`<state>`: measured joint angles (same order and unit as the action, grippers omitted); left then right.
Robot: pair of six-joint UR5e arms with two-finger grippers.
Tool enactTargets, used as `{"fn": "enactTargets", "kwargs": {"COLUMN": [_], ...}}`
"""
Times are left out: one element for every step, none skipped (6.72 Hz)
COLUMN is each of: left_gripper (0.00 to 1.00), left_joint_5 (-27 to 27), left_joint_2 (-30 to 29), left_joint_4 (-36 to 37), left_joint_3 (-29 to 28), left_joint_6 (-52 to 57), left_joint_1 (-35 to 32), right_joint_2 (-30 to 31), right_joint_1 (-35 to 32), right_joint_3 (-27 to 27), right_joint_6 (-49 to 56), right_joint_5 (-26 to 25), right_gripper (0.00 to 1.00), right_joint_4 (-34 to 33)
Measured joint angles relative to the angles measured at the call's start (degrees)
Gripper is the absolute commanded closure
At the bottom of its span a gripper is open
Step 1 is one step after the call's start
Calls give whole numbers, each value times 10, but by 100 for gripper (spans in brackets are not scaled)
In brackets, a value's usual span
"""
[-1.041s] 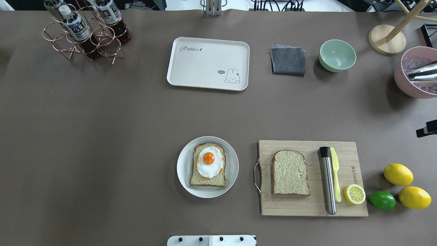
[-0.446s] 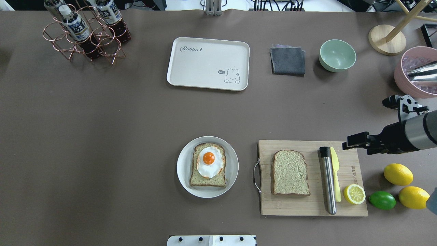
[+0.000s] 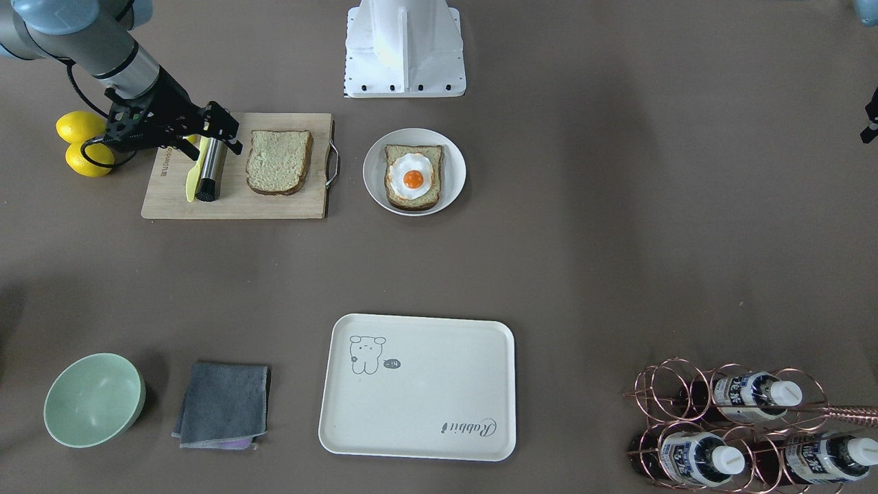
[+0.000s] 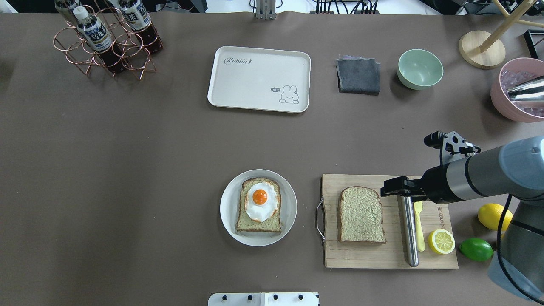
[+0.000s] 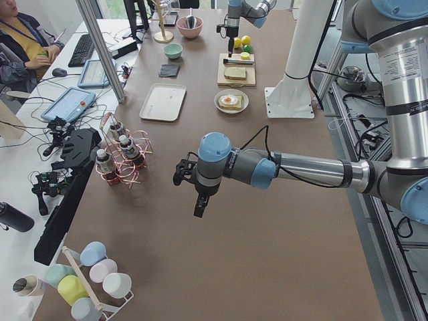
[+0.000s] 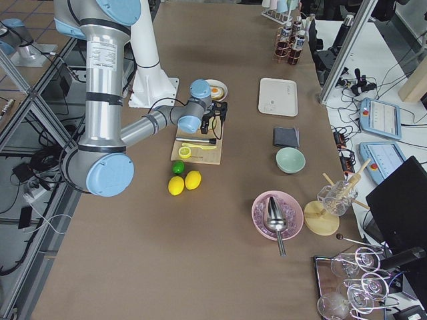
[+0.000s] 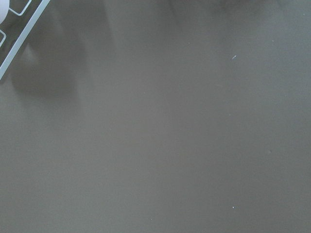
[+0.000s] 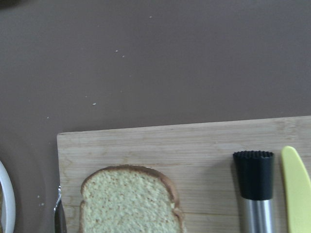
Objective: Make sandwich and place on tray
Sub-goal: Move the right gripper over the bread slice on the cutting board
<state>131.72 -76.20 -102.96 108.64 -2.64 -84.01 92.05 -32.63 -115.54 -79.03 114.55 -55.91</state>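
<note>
One bread slice [image 4: 361, 214] lies bare on the wooden cutting board [image 4: 374, 257]; it also shows in the right wrist view [image 8: 129, 201]. The other slice [image 4: 258, 223] lies on a round white plate [image 4: 227, 221] with the fried egg [image 4: 260, 200] on top. The cream tray [image 4: 255, 80] sits at the far middle with nothing on it. My right gripper [image 4: 384, 190] is open and empty above the board's far edge, over the muddler's black end, just right of the bare slice. My left gripper [image 5: 199, 204] hangs over bare table far to the left; I cannot tell whether it is open.
A steel muddler [image 4: 409, 229], a yellow knife [image 4: 418, 225] and a lemon half [image 4: 441, 241] lie on the board. A lime [image 4: 476, 249] and lemon [image 4: 495, 216] lie to its right. A grey cloth [image 4: 358, 75], green bowl [image 4: 420, 68], pink bowl [image 4: 516, 91] and bottle rack [image 4: 106, 38] stand at the back.
My right arm has swung in from the right edge and leftward, to over the cutting board's far edge. The bread, egg and tray have not moved.
</note>
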Motion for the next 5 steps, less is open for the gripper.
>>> {"fn": "enactTargets", "kwargs": {"left_gripper": [2, 2, 2, 2, 2], "left_joint_5": [0, 0, 1, 1, 1], "left_joint_2": [0, 0, 0, 0, 0], "left_joint_4": [-5, -6, -6, -7, -7], "left_joint_3": [-4, -5, -5, -5, -4], "left_joint_6": [0, 0, 0, 0, 0], "left_joint_1": [0, 0, 0, 0, 0], "right_joint_2": [-22, -30, -33, -35, -34], "right_joint_1": [18, 29, 39, 45, 49], "right_joint_3": [1, 3, 7, 14, 20], "right_joint_6": [-15, -21, -23, -24, -24], "right_joint_5": [-18, -25, -28, -29, -28], "right_gripper": [41, 41, 40, 40, 40], "right_joint_4": [-26, -36, -39, -39, -38]}}
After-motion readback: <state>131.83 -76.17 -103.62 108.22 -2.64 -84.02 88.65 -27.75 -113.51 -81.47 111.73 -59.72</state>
